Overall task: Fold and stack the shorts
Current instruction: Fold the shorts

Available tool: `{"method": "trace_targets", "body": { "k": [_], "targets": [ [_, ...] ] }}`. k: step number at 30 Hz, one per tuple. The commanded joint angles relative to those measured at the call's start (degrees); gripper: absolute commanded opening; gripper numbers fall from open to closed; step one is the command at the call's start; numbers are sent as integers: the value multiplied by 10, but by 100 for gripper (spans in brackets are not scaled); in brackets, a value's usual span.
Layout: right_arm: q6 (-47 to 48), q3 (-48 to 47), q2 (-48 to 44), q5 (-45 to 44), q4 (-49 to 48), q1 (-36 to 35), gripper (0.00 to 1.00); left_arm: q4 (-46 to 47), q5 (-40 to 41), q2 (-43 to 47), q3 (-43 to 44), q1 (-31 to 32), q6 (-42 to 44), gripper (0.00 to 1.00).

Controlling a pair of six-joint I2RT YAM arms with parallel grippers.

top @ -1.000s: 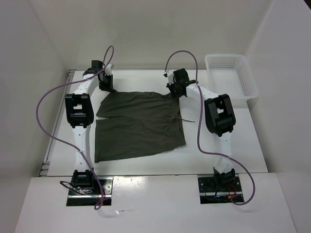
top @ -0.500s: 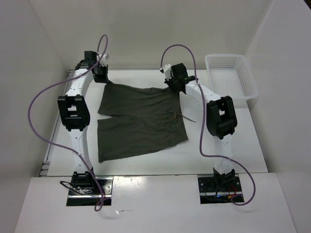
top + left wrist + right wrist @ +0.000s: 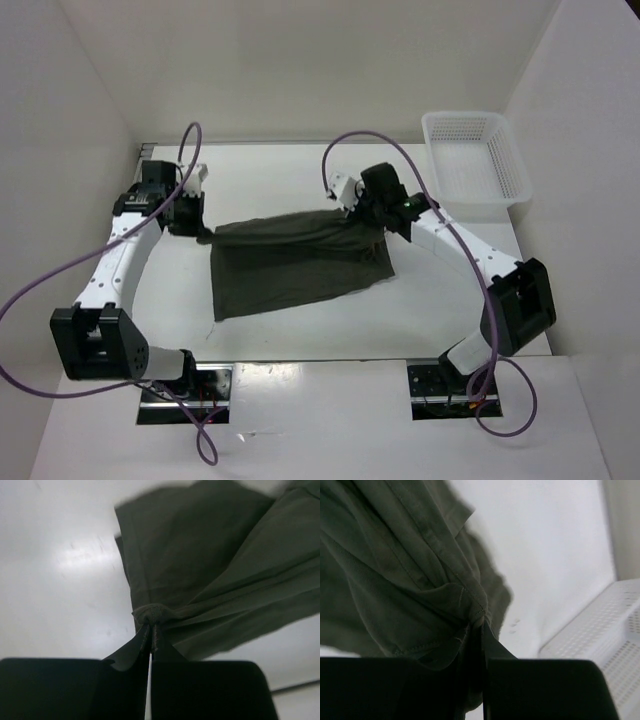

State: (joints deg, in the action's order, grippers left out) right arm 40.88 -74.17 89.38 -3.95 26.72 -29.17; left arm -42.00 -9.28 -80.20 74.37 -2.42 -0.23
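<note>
Olive fabric: shorts (image 3: 295, 262), mid-table in the top view, spread from about 9 to 3 o'clock, lower part lying on the white table (image 3: 300, 335).
Far edge: raised and drawn taut between the two claws, with the cloth below it draping toward 6 o'clock.
Left gripper (image 3: 196, 226): clenched on the 9 o'clock corner of the far edge. Wrist view shows a bunched knot of cloth pinched at the tips (image 3: 151, 636).
Right gripper (image 3: 362, 214): clenched on the 3 o'clock corner, with seam and hem gathered at the tips (image 3: 479, 626).
Long axis: 9 to 3 o'clock, along the line joining the claws.
Key relation: free near hem at 6 o'clock from both claws, so a fold would likely mean carrying the held edge that way, across the long axis.
Nearer arm: neither, each holding its own end.
Step judged: half-fold under way, held edge not yet laid down.
Risk judged: uneven travel of the two arms skewing the fold, or a thin pinch slipping.
Basket (image 3: 475, 160): white mesh, at 1 to 2 o'clock, well apart from the shorts.
</note>
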Motion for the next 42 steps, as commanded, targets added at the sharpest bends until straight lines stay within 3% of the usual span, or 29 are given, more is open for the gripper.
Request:
{"method": "trace_targets", "body": {
  "k": [1,7,13,16,20,21,22,23,24,27,30,32,34,36,38,42],
  "targets": [
    [38,78,-55,1,48,-18,0,-58,18,81,-61,0,2,0],
    [68,161,-119,12,67,-18,0,-95,18,170,-164,12,2,0],
    [68,144,-148,39,75,-23,0,-138,12,188,-165,25,2,0],
    [87,133,-173,89,115,-23,9,-167,0,182,-165,54,2,0],
    [153,190,-247,142,150,-28,27,-192,-13,182,-172,76,2,9],
    [172,215,-269,164,161,-28,42,-199,-13,182,-172,82,2,12],
    [191,227,-290,174,172,-28,51,-207,-29,176,-172,82,2,17],
    [223,240,-332,174,192,-28,61,-235,-38,176,-166,82,2,34],
    [240,260,-350,180,206,-37,77,-249,-47,171,-166,91,2,38],
    [273,261,-378,185,262,-51,89,-268,-55,171,-166,91,2,43],
    [201,207,-339,205,279,-51,96,-277,-60,171,-152,91,2,44],
    [109,185,-322,212,219,-51,96,-263,-68,159,-146,91,2,45],
    [41,185,-316,212,150,-36,87,-188,-53,148,-146,83,2,46],
    [-45,185,-290,212,73,-20,82,-126,12,123,-141,65,2,50],
    [-92,176,-259,238,40,26,80,-63,42,82,-123,35,2,54],
    [-245,141,-153,264,-45,125,80,-9,21,-6,-69,-11,2,58]
  ]
}}
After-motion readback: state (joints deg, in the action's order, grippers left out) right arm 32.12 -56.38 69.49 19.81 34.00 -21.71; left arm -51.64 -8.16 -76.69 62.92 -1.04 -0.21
